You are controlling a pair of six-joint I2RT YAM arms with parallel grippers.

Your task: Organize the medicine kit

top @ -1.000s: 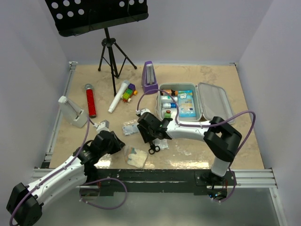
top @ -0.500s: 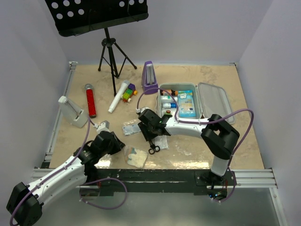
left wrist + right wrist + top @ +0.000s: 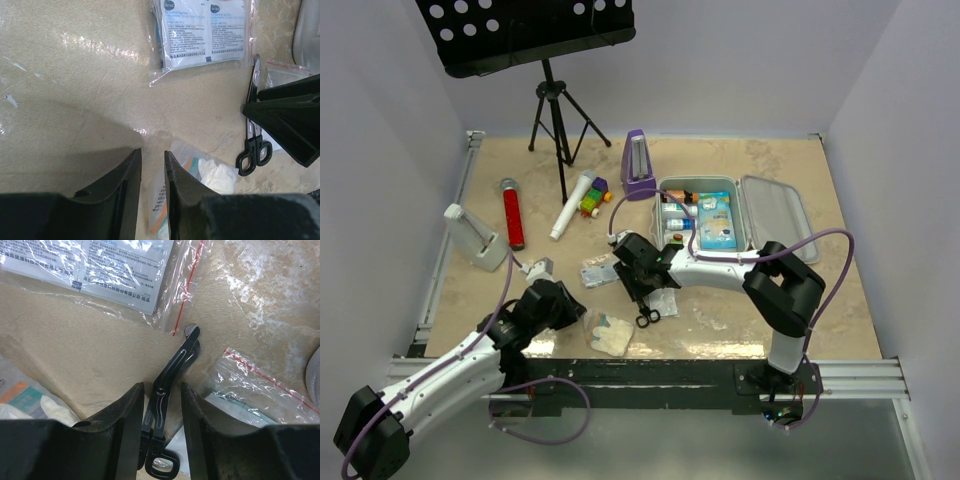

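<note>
A beige marbled table (image 3: 770, 170) carries the open medicine kit (image 3: 775, 215), a purple metronome (image 3: 638, 165) and a red cylinder (image 3: 512, 215). Black scissors (image 3: 647, 314) lie among clear packets (image 3: 597, 271), apparently medical sachets.

A robot test cell in a lab. Plain pale wall panels (image 3: 740, 70) box in a beige marbled tabletop (image 3: 770, 165) on the left, top and right of the overhead view. Aluminium rails (image 3: 458, 200) run down the table's left edge and across the bottom. The left arm (image 3: 440, 385) at lower left and the right arm (image 3: 720, 272) at centre rise from a black bar (image 3: 650, 375) along the bottom edge, trailing purple cables (image 3: 842, 240). The props are an unrelated mix: a music stand (image 3: 525, 30) at upper left, a purple metronome (image 3: 639, 165) at top centre, a red microphone (image 3: 512, 215) at left, an open medicine kit (image 3: 775, 215) at centre right
</note>
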